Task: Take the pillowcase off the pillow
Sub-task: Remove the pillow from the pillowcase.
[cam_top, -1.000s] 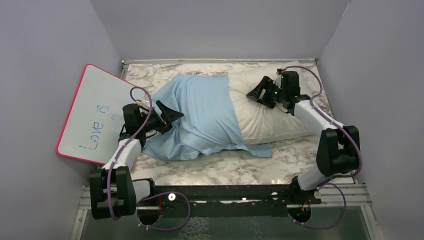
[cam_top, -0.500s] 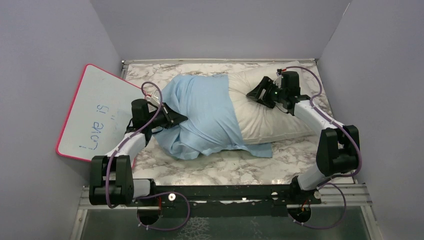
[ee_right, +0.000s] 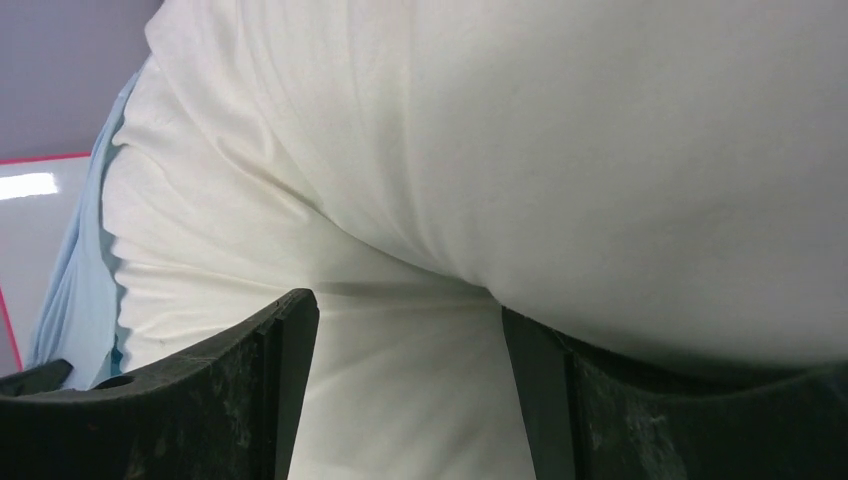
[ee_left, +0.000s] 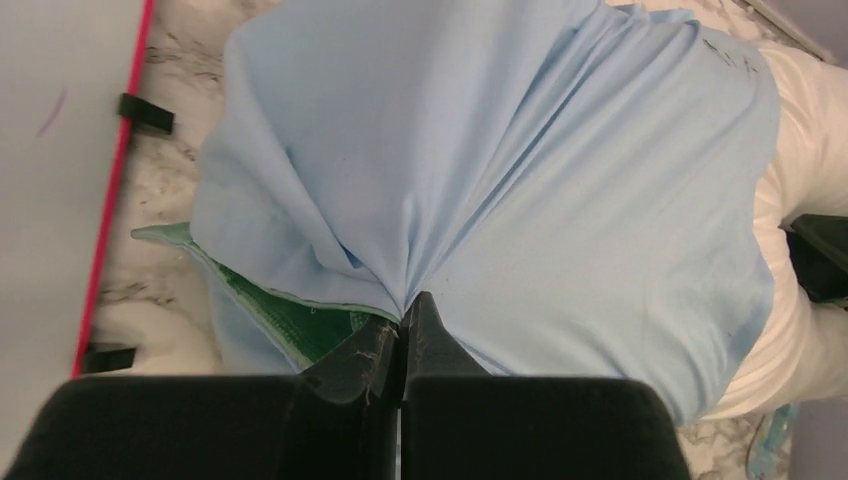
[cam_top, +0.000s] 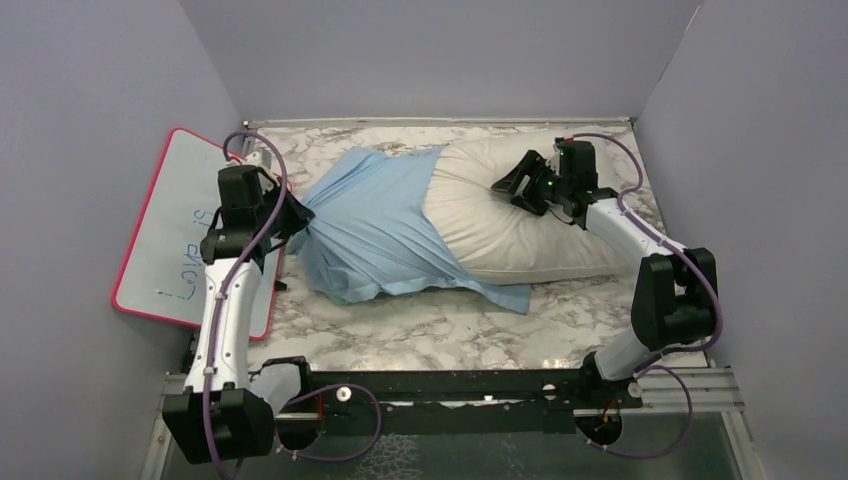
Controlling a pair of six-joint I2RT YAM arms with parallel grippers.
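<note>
the left arm is reaching up and forward from its base, its forearm rising steeply and its wrist bending toward the pillow (cam_top: 520,225). the left claw (ee_left: 405,312) is sitting just off the pillow's covered end, with its two fingers closed together on a gathered bunch of the pillowcase (cam_top: 375,225). folds are fanning out from that pinch point toward the pillow. the right arm is bending at the elbow beside the pillow's bare end and reaching over the pillow's top. the right claw (ee_right: 405,310) is pressing down on the pillow's bare surface. its fingers are standing apart, and the white fabric is bulging between and over them.

count: two arms, two claws, one pillow, one pillowcase, one whiteboard (cam_top: 165,240).

the pillow is lying lengthwise on the desk (cam_top: 430,335). it is plump, rectangular and off-white, and creases are showing around the right claw. the pillowcase is covering the pillow's half nearest the left claw, leaving the other half bare. it is thin cloth with its plain light blue face showing outward. a strip of its green patterned face is showing at the near edge under the pinch point. the whiteboard is flat, pink-rimmed and marked with handwriting, and it is lying tilted beyond the pillow's covered end. the desk under the pillow is showing a marbled grey-white surface.
</note>
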